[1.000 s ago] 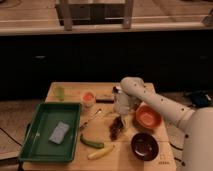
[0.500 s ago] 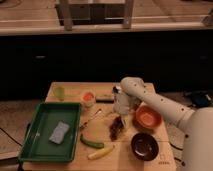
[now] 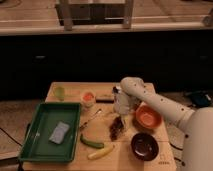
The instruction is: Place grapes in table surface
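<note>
Gripper sits right over top end of grapes; open or closed, can't tell. Grapes lie mid table surface, btwn orange bowl & cucumber. Light tan wood grain, dark cabinets behind.

One camera only, set high, looking down at a slant across the surface, which fills the lower half of the frame at middling range. Dark cabinets and a counter cross the top. The arm enters from the lower right, with the hand just right of centre.
</note>
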